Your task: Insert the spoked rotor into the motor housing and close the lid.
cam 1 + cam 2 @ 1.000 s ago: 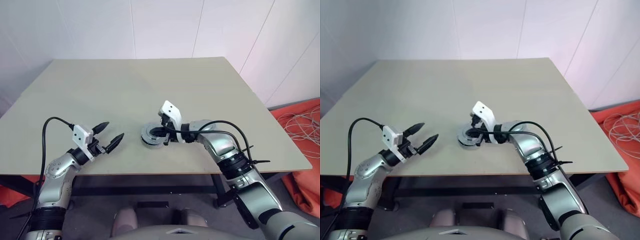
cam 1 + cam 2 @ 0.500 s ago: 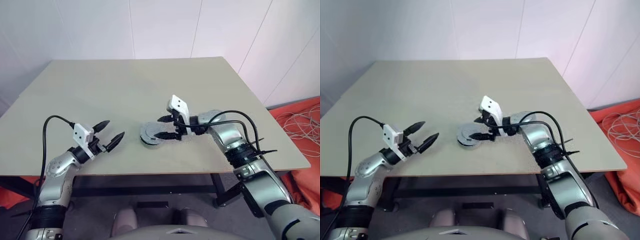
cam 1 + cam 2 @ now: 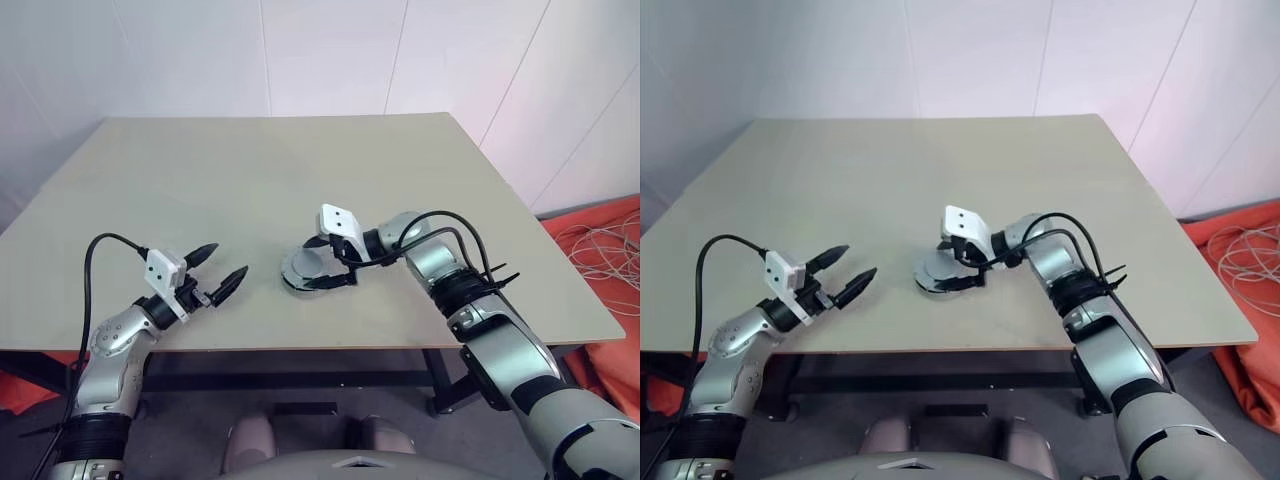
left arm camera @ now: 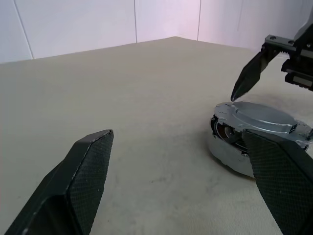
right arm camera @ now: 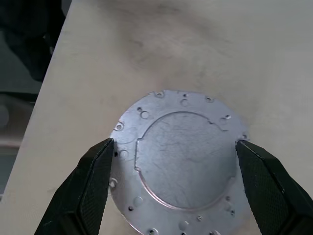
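While the round silver metal lid (image 5: 181, 159) sits slightly tilted on top of the shallow round motor housing (image 4: 230, 154), the stack rests near the front edge of the pale beige surface (image 3: 300, 180), between the two arms. The right pincer (image 3: 336, 262) hangs just over it with its black fingers (image 5: 93, 186) spread wide on either side of the lid's rim, gripping nothing. The left pincer (image 3: 220, 268) waits well apart, also spread wide and empty.

Judging by its look, the stack is rigid, fairly heavy for its size and smooth, so flat metal faces could slip under the finger pads. A hold across the rim, at opposite edges, seems the safest. The lid appears slightly raised on one side, with a dark gap under it, so it may need pressing straight down to seat without jamming.
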Tool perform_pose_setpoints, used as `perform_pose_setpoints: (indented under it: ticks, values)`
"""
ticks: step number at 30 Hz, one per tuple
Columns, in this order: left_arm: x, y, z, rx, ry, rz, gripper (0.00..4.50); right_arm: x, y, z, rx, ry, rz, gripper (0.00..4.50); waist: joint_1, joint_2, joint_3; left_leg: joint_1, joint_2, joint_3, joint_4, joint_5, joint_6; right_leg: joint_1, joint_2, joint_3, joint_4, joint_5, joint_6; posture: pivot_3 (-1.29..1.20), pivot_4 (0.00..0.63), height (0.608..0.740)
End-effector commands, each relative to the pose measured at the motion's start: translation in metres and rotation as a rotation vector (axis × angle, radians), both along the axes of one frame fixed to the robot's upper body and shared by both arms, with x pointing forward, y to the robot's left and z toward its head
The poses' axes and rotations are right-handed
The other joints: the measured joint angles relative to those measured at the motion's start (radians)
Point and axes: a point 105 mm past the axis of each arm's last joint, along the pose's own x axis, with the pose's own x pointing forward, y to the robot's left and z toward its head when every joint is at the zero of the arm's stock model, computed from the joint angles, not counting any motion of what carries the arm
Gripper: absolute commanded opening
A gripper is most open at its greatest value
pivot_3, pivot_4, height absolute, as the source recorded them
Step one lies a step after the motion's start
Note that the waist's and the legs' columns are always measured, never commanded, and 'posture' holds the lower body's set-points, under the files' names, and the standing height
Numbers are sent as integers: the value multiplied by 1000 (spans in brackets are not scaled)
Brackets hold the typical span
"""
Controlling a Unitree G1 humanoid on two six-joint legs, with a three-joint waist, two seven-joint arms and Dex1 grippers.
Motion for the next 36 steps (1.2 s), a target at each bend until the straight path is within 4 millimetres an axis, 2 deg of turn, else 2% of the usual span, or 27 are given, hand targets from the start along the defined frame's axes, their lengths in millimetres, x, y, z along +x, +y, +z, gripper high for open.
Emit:
perform_pose_setpoints:
  ticks: [1,9,19,20,24,36]
  values:
    - [1,1,16,11,-64,2,4500,4,5,10,12,-40,22,4470,0,0,0,0,0,0,0,0,0,0,0,0,0,0,0,0,0,740]
    - [1,1,19,17,-68,-2,4500,15,7,10,22,-41,-16,4470,-1,0,0,1,1,0,1,0,0,0,0,0,0,0,0,0,0,740]
    - [2,0,22,21,-70,-7,4500,15,3,2,4,-1,-26,4470,-1,0,0,1,1,0,1,0,0,0,0,0,1,0,0,0,0,740]
    - [2,0,22,20,-70,-8,4500,15,4,2,5,0,-26,4095,-1,0,0,1,1,0,1,0,0,0,0,0,1,0,0,0,0,740]
    - [2,-1,23,19,-70,-9,4500,14,3,3,15,29,-25,3114,-1,0,0,1,1,0,1,0,0,0,0,0,1,0,0,0,0,740]
    - [4,-5,22,12,-69,-13,4500,17,7,18,58,52,-39,3116,0,0,0,1,1,0,1,0,0,0,0,0,1,0,0,0,0,740]
